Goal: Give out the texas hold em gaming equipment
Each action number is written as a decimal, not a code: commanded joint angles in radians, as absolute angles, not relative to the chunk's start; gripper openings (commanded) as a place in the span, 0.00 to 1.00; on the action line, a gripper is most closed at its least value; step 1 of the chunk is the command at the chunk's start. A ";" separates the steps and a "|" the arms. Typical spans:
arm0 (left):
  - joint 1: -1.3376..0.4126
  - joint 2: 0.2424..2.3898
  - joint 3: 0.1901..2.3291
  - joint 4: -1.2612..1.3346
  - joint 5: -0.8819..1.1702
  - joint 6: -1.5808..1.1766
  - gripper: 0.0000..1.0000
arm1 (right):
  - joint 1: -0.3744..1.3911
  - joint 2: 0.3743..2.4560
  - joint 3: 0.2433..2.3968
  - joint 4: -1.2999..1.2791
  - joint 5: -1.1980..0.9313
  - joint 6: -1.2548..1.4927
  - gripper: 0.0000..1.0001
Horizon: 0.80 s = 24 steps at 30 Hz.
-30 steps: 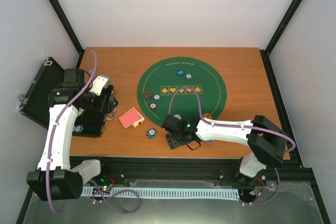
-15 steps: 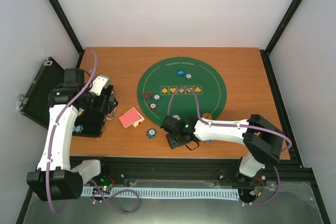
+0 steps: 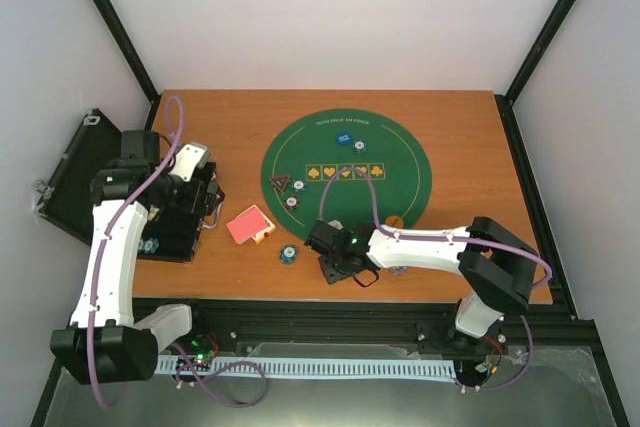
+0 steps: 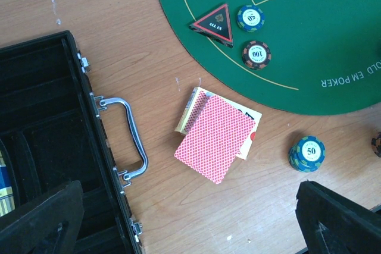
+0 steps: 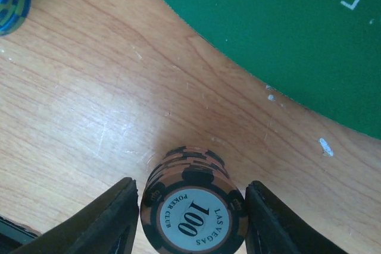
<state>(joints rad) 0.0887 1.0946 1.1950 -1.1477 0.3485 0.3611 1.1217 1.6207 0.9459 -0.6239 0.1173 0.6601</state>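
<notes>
Round striped poker chips [image 5: 193, 206], stacked, clamped between right fingers [image 5: 113, 218]; left fingers [image 4: 41, 218] spread apart.

The wooden table [image 3: 460, 127] bears a green poker mat [image 3: 400, 162], red-backed cards [image 3: 247, 224], a 50-chip stack [image 3: 288, 253], a 100-chip stack [image 5: 193, 209] and a black case [image 4: 41, 105].

Passage: bare wood between case [image 4: 47, 123] and cards [image 4: 214, 138] | Obstacle: blue chips [image 4: 308, 154] beside mat [image 4: 333, 40] | Right gripper [image 5: 193, 185] gap: filled by brown chips [image 5: 193, 215]
</notes>
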 commanded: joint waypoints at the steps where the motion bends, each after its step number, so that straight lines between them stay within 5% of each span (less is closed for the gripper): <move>1: 0.095 1.080 1.241 -1.166 0.365 0.376 1.00 | 1.130 1.637 0.936 -0.614 0.137 0.662 0.47; 7: 0.095 1.084 1.243 -1.166 0.367 0.376 1.00 | 1.129 1.623 0.945 -0.623 0.148 0.660 0.37; 24: 0.095 1.091 1.243 -1.166 0.376 0.373 1.00 | 1.083 1.552 1.137 -0.776 0.203 0.575 0.33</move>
<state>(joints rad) 0.0887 1.0946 1.2034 -1.1519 0.3542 0.3614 1.1168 1.5860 1.0550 -0.7284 0.1589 0.6239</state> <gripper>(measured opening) 0.999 0.407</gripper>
